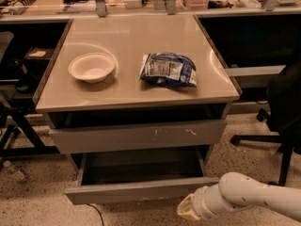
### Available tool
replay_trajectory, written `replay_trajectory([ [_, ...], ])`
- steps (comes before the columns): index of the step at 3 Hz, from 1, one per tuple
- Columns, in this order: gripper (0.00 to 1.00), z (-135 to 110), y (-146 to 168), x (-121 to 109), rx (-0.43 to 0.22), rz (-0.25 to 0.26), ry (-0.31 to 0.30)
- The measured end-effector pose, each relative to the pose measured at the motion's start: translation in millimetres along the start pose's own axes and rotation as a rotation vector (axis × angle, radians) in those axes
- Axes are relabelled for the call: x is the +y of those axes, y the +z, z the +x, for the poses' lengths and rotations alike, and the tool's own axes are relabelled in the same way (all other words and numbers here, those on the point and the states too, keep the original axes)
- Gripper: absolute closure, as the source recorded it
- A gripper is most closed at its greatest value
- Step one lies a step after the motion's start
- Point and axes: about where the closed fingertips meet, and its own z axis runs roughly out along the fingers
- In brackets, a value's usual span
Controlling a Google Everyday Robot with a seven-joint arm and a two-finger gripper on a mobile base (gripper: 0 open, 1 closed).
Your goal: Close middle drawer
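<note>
The middle drawer (136, 191) stands pulled out below the tabletop. It has a plain grey front, and its long shallow tray (141, 166) looks empty. Above it is a taller grey drawer front (136, 136) with pale scratch marks, nearly flush with the cabinet. My white arm (254, 199) reaches in from the lower right. My gripper (187, 210) is at its pale end, just below the right part of the open drawer's front and close to it. I cannot tell whether it touches the front.
A white bowl (91, 68) and a blue snack bag (168, 69) lie on the tabletop (131, 34). A black office chair (282, 107) stands at the right. Dark chair legs (14, 126) are at the left. A cable (96, 213) runs on the speckled floor under the drawer.
</note>
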Motion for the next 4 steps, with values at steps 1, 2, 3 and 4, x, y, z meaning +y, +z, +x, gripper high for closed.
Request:
replay_trajectory([
  [1, 1.00, -4.7, 5.6, -15.9, -0.001, 0.032, -0.021],
  [2, 1.00, -8.1, 14.0, -27.4, -0.003, 0.046, -0.037],
  [3, 1.00, -11.5, 19.3, -37.1, -0.004, 0.056, -0.053],
  [4, 1.00, -19.0, 24.8, -44.6, -0.002, 0.061, -0.079],
])
